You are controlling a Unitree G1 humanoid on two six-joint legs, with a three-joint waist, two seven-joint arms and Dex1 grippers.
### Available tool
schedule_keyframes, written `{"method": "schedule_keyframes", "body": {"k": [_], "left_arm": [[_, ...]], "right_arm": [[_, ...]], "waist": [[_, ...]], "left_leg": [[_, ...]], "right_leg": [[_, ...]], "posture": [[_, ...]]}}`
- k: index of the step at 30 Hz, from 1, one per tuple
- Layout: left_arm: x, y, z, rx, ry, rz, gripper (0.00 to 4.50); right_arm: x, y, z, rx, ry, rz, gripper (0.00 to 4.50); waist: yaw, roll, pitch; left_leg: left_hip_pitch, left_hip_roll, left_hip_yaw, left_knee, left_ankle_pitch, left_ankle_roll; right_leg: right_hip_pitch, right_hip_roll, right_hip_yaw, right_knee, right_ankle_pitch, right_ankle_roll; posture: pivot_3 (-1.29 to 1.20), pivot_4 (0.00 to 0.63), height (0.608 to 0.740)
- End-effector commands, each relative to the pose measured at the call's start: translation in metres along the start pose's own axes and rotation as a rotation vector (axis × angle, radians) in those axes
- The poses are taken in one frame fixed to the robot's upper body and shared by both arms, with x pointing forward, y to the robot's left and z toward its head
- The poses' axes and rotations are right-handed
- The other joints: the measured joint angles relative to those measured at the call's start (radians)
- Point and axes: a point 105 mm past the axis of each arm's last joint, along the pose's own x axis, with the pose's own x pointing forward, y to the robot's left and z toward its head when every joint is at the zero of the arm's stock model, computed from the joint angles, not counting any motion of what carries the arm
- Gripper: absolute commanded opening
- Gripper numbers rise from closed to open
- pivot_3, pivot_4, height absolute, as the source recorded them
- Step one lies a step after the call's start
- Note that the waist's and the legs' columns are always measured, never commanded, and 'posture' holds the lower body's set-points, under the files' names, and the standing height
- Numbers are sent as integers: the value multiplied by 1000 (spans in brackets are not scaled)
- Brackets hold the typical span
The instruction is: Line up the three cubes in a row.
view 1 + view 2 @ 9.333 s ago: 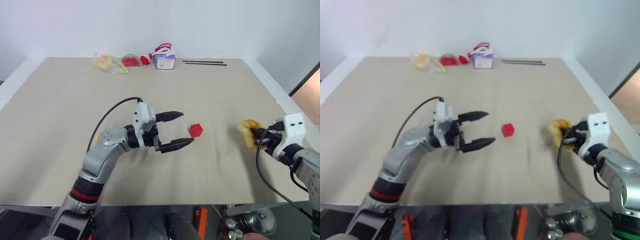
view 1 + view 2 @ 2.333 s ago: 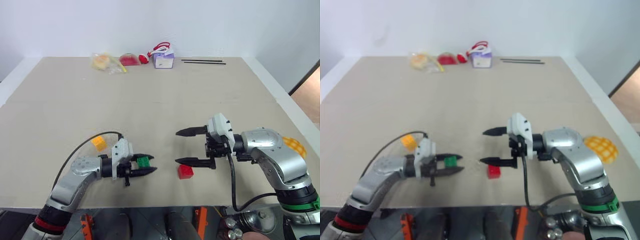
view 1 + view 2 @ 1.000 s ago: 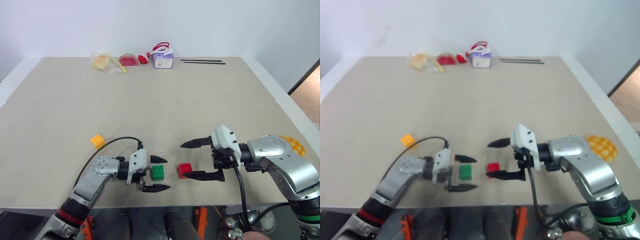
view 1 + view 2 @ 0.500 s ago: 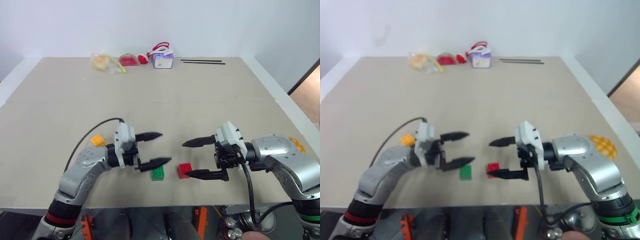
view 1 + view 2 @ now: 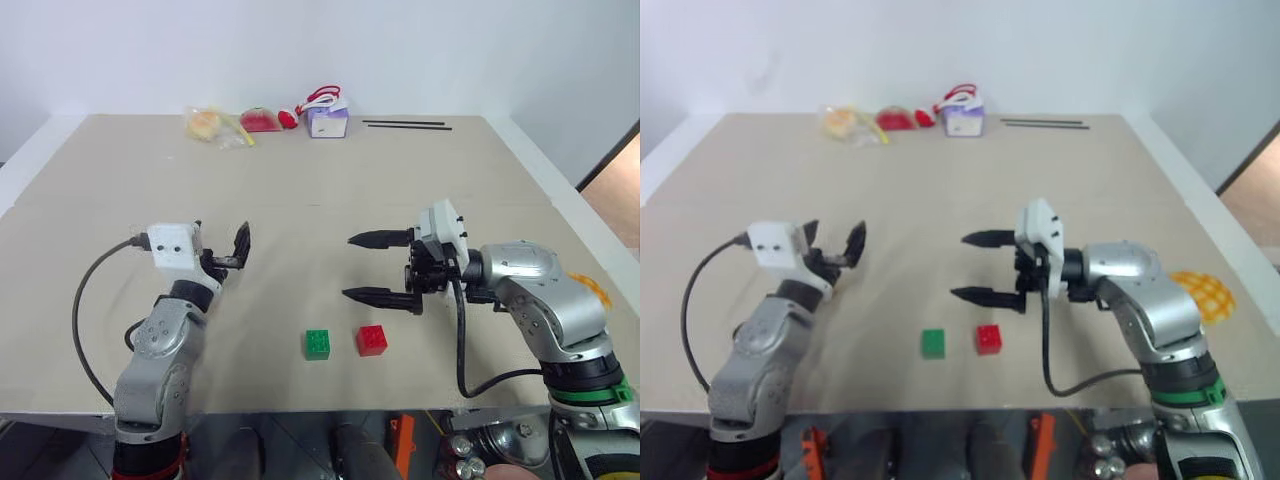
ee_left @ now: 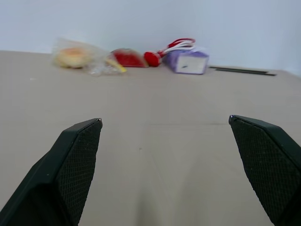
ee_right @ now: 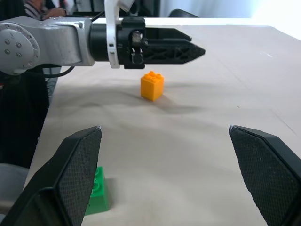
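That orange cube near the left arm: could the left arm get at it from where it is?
Probably yes. The orange cube sits alone on bare table beneath the left gripper, whose fingers are spread wide and empty, with nothing between them and it.

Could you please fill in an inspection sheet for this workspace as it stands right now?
Surface: beige table, flat, with faint seams.
Job's things: green cube and red cube side by side near the front edge, a small gap between them; orange cube stands apart, below the left gripper in the right wrist view.
Clutter: bagged bun, red items, purple box and black sticks along the far edge; yellow bun behind the right arm.
Grippers: left gripper open, empty, raised; right gripper open, empty, above the table behind the red cube.
Cables: black cable looping off the left wrist, another off the right.
Surroundings: white wall.
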Motion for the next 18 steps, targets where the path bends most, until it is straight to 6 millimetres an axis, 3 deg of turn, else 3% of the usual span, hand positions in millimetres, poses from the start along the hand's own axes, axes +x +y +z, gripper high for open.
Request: {"method": "schedule_keyframes", "body": {"k": [1, 3, 10, 18], "left_arm": [[-8, 19, 12, 71, -57, 109, 4470], [-14, 33, 2, 61, -14, 190, 4470], [-27, 29, -20, 35, 64, 191, 4470], [-28, 28, -46, 41, 167, 189, 4470]], "right_arm": [[1, -2, 9, -51, -16, 22, 4500], [4, -4, 9, -56, -15, 33, 4500], [9, -7, 7, -60, -15, 57, 4500], [10, -7, 8, -64, -13, 68, 4500]], "waist": [[0, 0, 0], [-1, 0, 0], [-1, 0, 0], [-1, 0, 0]], "left_leg": [[0, 0, 0, 0, 0, 0], [0, 0, 0, 0, 0, 0], [0, 0, 0, 0, 0, 0], [0, 0, 0, 0, 0, 0]], "right_leg": [[0, 0, 0, 0, 0, -1], [0, 0, 0, 0, -2, -3], [0, 0, 0, 0, -3, -4], [-1, 0, 0, 0, -3, -5]], "posture": [[0, 150, 740], [0, 150, 740], [0, 150, 740], [0, 150, 740]]}}
